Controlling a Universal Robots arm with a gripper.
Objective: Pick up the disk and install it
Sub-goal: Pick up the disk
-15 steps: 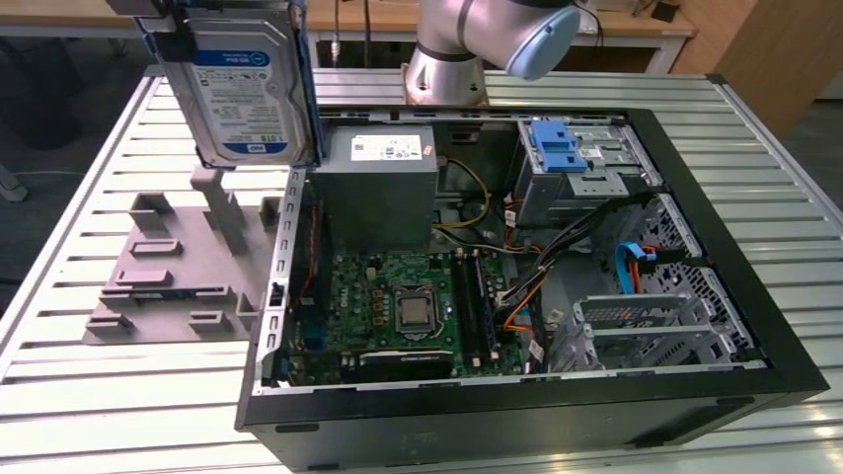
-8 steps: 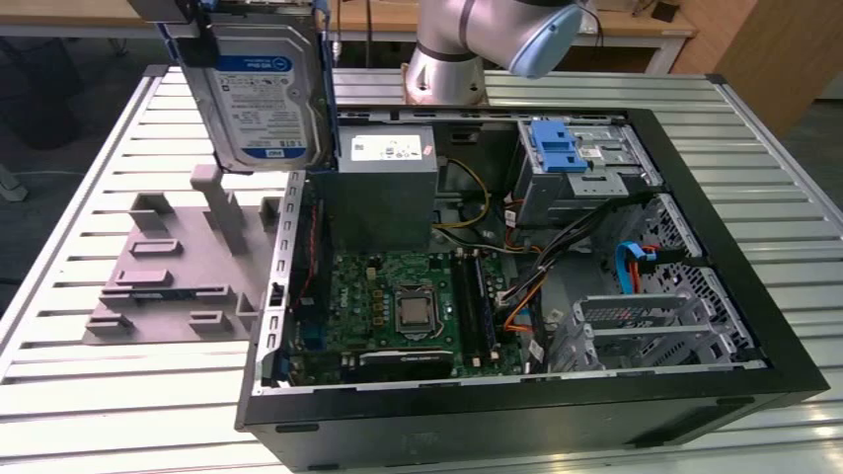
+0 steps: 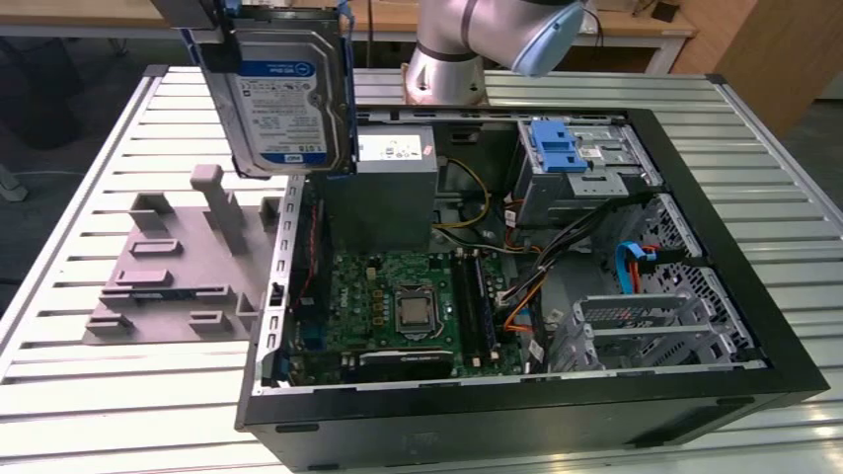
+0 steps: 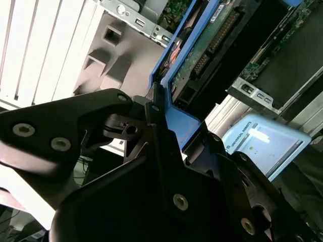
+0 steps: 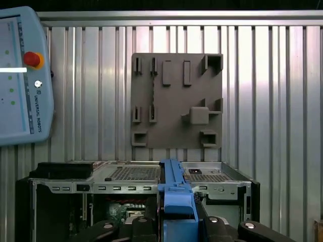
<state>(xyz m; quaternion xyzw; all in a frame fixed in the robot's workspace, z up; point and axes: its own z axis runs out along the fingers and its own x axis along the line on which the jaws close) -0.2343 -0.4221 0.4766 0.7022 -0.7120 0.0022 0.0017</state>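
A slatted metal table [image 3: 93, 395] carries everything, and the biggest thing on it is a black computer case [image 3: 737, 385] lying on its side with the cover off. The silver robot arm [image 3: 455, 44] rises behind the case's far edge. On the exterior view's left of the case, just beside its wall, lies a grey fixture plate [image 3: 165, 262] with raised blocks and slots. Inside the case, a green motherboard [image 3: 395, 296] lies flat on the floor. A grey power-supply box [image 3: 389, 168] stands at its far end, and a metal drive cage with a blue latch [image 3: 567, 148] sits toward the exterior view's right. A pale blue teach pendant [image 5: 20, 75] lies on the table in the first wrist view. The disk [image 3: 283, 99] hangs in the air, upright with its label facing the exterior camera, above the case's wall next to the fixture plate and close to the power-supply box. It touches neither plate nor case. The gripper [image 4: 156, 108] holds it from above, its black fingers [image 4: 121, 126] clamped on the disk's blue carrier frame [image 5: 174, 189].
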